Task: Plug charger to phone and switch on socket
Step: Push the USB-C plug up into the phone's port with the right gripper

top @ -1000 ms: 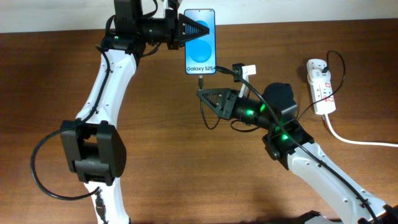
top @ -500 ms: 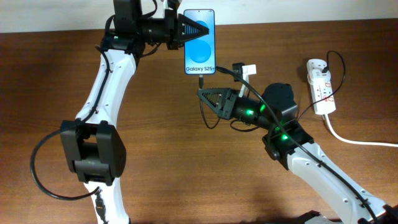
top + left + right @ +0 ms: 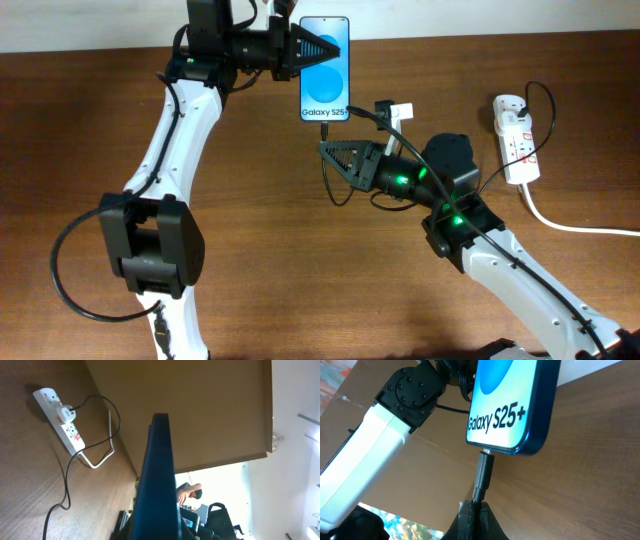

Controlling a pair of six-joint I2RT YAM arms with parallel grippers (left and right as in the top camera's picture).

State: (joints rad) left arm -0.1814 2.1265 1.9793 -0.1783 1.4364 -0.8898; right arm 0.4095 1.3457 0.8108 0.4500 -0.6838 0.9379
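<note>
The phone [image 3: 325, 68], blue screen with a white "Galaxy S25+" band, is held at the table's far middle by my left gripper [image 3: 306, 48], which is shut on its left edge. In the left wrist view the phone [image 3: 157, 480] shows edge-on. My right gripper [image 3: 330, 150] is shut on the charger's black cable just below the phone. In the right wrist view the charger's plug tip [image 3: 484, 471] sits at the phone's [image 3: 512, 405] bottom port, above my right gripper [image 3: 475, 506]. The socket [image 3: 515, 138], a white power strip, lies at the right.
The socket's thick white cord [image 3: 570, 225] runs off to the right edge. A white bracket is fixed to the right gripper. The black charger cable loops over the strip [image 3: 62, 420]. The table's far edge is just behind the phone.
The phone and left gripper have shifted slightly to the right. The right arm has barely moved.
</note>
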